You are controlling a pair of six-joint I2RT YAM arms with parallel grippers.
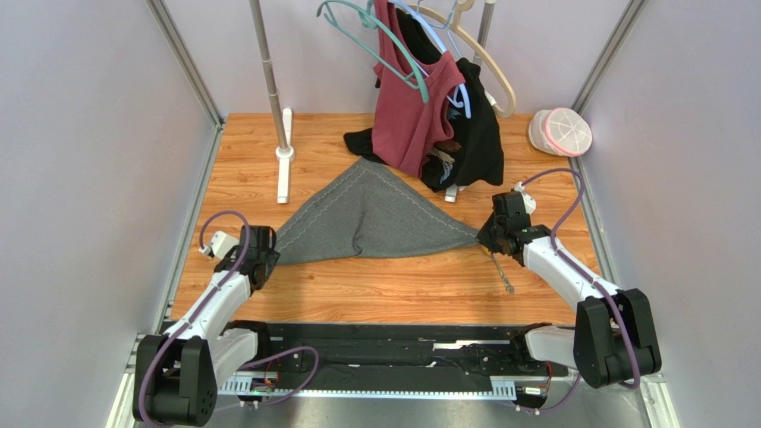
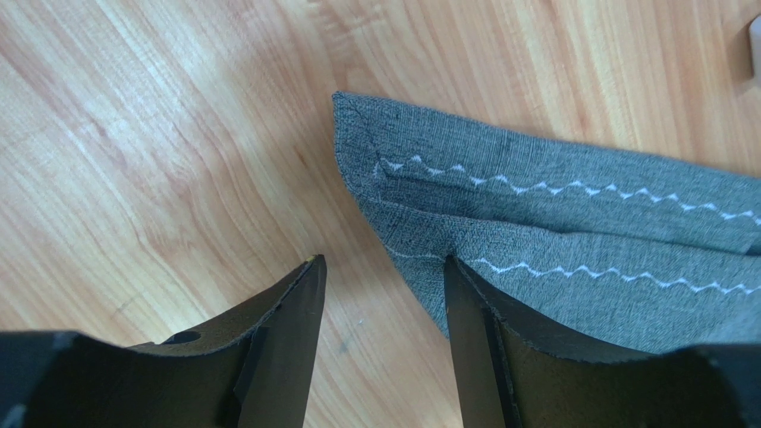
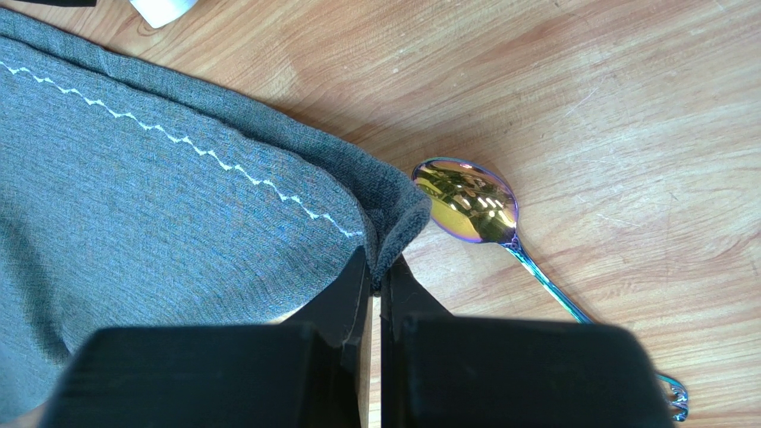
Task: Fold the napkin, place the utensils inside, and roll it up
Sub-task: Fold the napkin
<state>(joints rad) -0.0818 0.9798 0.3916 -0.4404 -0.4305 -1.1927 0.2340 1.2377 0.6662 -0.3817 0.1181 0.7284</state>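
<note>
The napkin (image 1: 371,218) is a dark grey cloth with a pale zigzag stitch, lying as a folded triangle in the middle of the wooden table. My right gripper (image 3: 375,272) is shut on the napkin's right corner (image 3: 393,214), pinching the fabric between its tips. Just right of that corner lies the spoon (image 3: 466,201), with a shiny gold-bronze bowl and a thin handle running toward the near edge. My left gripper (image 2: 382,267) stands open at the napkin's left corner (image 2: 375,143). Bare wood and a strip of the cloth show between its fingers, and its right finger (image 2: 464,303) overlaps the cloth's edge.
A rack at the back holds a maroon garment (image 1: 406,107) and a black garment (image 1: 478,134) on hangers, touching the table behind the napkin. A white pole base (image 1: 284,165) stands back left. A white and pink round object (image 1: 561,131) sits at the back right corner. Metal rails border the table.
</note>
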